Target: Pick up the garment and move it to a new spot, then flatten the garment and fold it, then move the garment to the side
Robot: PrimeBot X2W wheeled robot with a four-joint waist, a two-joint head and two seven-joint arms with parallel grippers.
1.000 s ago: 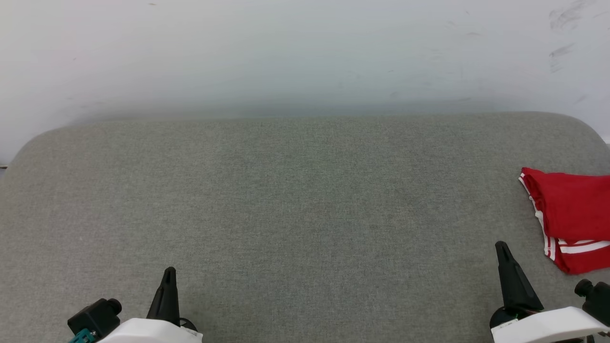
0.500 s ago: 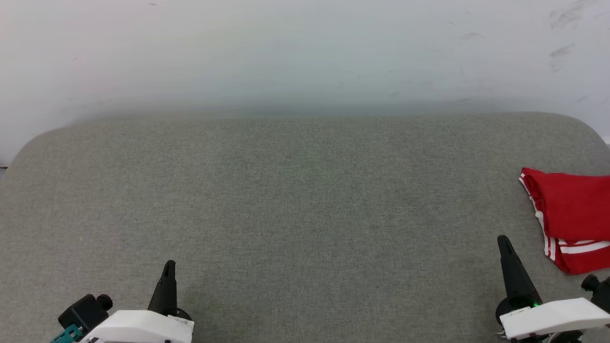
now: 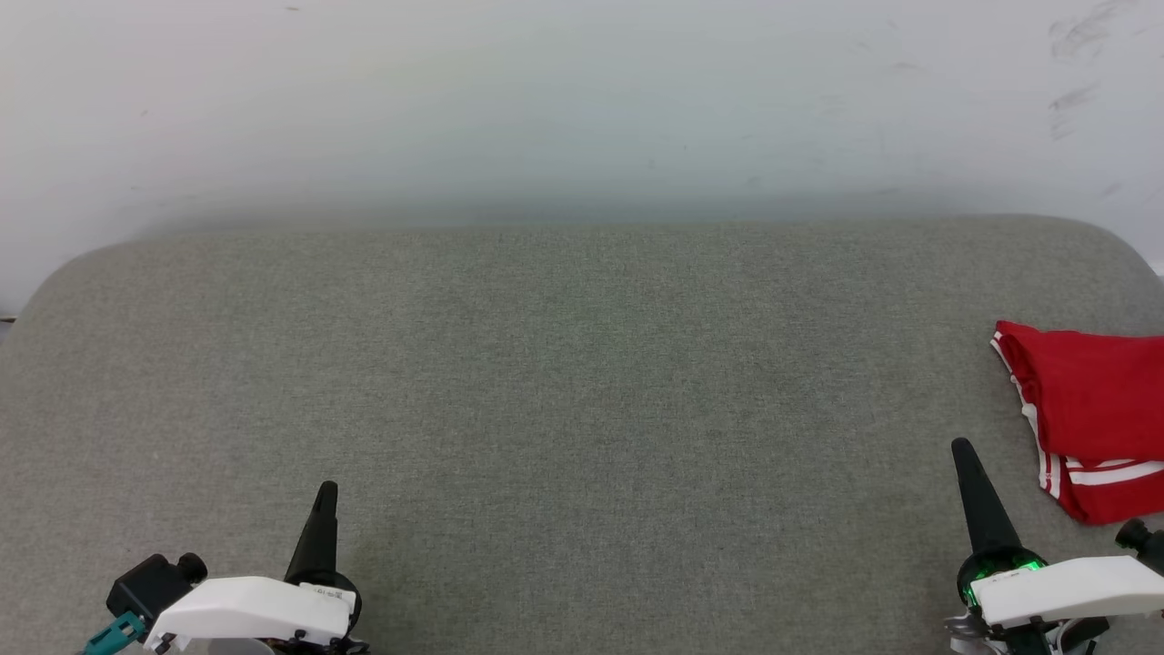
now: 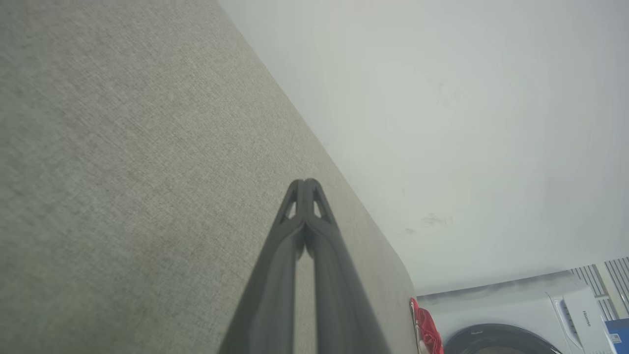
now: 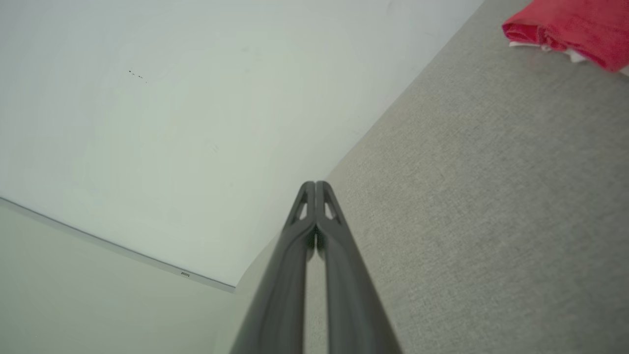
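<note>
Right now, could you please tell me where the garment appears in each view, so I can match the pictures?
Head view: the garment lies at the right edge, mid-height, up-right of the right gripper.
Left wrist view: the garment is a red sliver at the bottom edge, right of the left gripper.
Right wrist view: the garment sits in the top right corner.
Shared landmark: the grey cushion meeting the pale wall.

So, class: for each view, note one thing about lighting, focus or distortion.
Head view: soft, even light, the garment sharp but cropped. Left wrist view: left gripper blurs near the lens. Right wrist view: right gripper likewise, garment slightly soft.
</note>
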